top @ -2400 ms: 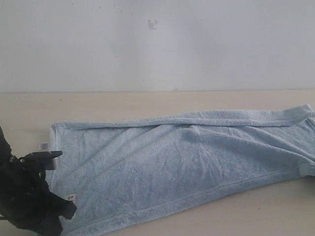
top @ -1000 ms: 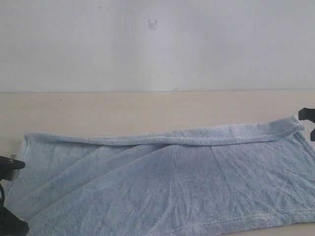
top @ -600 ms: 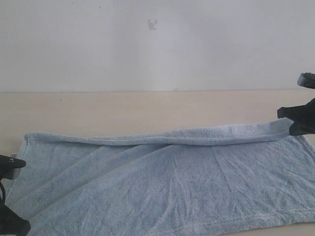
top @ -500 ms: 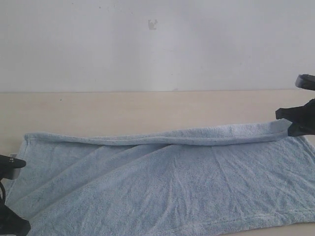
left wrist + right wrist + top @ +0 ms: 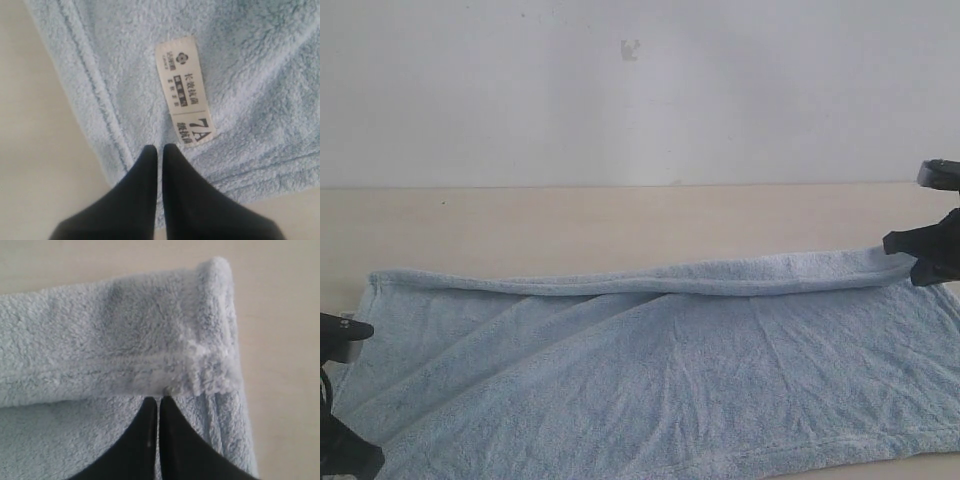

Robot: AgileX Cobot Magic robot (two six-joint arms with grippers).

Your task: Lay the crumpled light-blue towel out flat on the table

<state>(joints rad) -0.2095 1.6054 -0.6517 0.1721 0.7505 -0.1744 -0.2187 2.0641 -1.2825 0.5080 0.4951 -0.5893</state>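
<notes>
The light-blue towel (image 5: pixel 670 380) lies wide across the table (image 5: pixel 570 225), with its far edge doubled over in a long fold (image 5: pixel 720 280). My right gripper (image 5: pixel 912 258) is at the right end of that fold. In the right wrist view it (image 5: pixel 158 399) is shut, its tips at the puckered hem of the towel (image 5: pixel 100 330). My left gripper (image 5: pixel 159 148) is shut, its tips over the towel's near-left corner beside the white label (image 5: pixel 184 92). The cloth there lies flat, with none seen between the jaws. Only part of the left arm (image 5: pixel 345 455) shows in the exterior view.
A white wall (image 5: pixel 640 90) rises behind the table's far edge. A strip of bare table runs between the wall and the towel. The towel's near edge and right side run out of the exterior view.
The towel was dragged left and toward the near edge earlier. Over the last second my right gripper came in from the right and closed at the fold's end. The left has stayed put.
</notes>
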